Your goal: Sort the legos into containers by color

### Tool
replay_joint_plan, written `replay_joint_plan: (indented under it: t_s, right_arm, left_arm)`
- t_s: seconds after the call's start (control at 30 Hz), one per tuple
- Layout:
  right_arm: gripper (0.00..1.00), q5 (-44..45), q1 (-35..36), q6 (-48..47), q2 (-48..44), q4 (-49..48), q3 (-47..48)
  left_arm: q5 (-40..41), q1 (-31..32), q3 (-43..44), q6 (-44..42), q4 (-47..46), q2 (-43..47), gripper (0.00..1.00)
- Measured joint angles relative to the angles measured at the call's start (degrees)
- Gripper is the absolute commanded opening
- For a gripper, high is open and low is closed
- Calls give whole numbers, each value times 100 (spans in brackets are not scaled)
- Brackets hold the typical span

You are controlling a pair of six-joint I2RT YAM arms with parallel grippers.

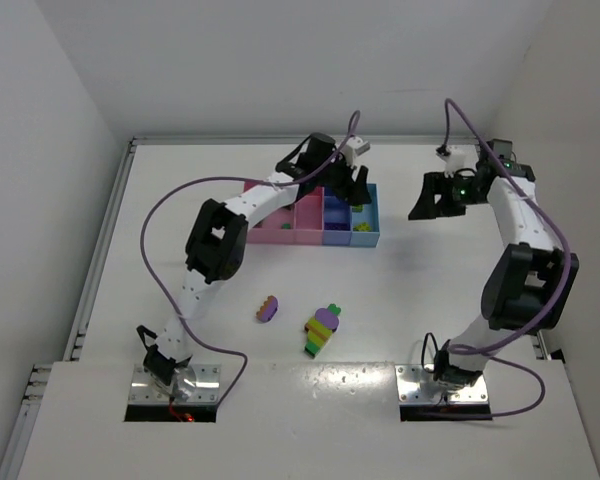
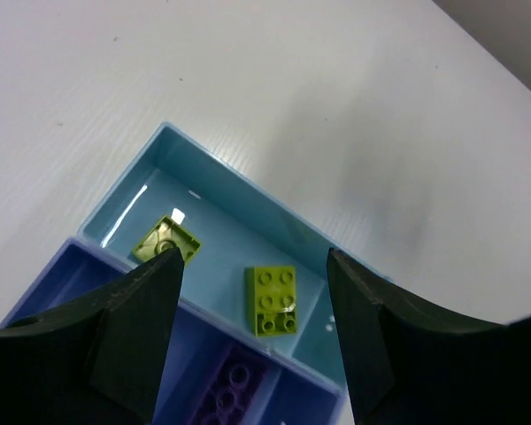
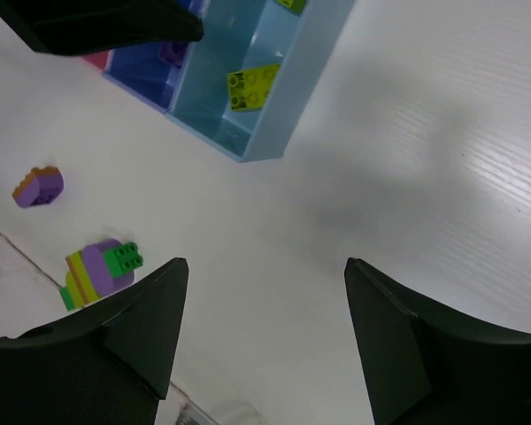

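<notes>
Bright, even light — soft grey shadows and glossy glare on the white table (image 1: 430, 300).

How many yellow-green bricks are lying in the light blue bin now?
2. One yellow-green brick lies studs up near the middle of the light blue bin; the other brick lies near one end. The left tool covers part of the bin, so more may be hidden.

Bins: four joined in a row, a wide pink bin (image 1: 272, 232), a narrow pink bin (image 1: 308, 222), a blue bin (image 1: 337, 228) and a light blue bin (image 1: 372, 226)
Yellow-green bricks (image 2: 274, 300): two (both in the light blue bin)
Purple brick (image 2: 234, 390): one (in the blue bin)
Clumps on the bench (image 1: 430, 290): two, a purple-and-orange clump (image 1: 267, 309) and a multicoloured clump (image 1: 322, 330)
Arms: two, a left arm (image 1: 220, 240) and a right arm (image 1: 525, 280)
</notes>
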State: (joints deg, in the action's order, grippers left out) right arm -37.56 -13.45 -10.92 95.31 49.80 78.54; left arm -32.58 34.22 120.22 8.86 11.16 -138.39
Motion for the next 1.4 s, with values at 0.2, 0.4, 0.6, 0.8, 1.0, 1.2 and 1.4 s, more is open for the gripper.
replay_joint_plan:
  t_s: [0.2,0.4,0.6,0.8,1.0,1.2,1.4]
  right_arm:
    - [72,-105,1045,-942,-540,-175,-522]
    - [74,-352,2498,-1392,-588,-573,-664]
    - [76,-448,4199,-2127,-409,-929,-944]
    - [77,-446,5060,-3093,669,-909,-649]
    - [77,-238,5711,-3786,1740,-920,-24]
    - [77,-90,6129,-4227,2006,-1054,188]
    - [77,11,6255,-4754,2009,-1038,271]
  left_arm:
    - [343,-608,-1613,920,-476,1725,72]
    - [1305,-2448,-3248,1211,-754,4266,72]
    - [1526,-3261,-4367,870,-468,5925,73]
    - [844,-4035,-5169,678,157,6319,73]
    - [-15,-4677,-5549,385,909,6349,71]
    - [-651,-5066,-5770,37,1303,6763,71]
    - [-866,-5392,-6087,-160,1558,7095,71]
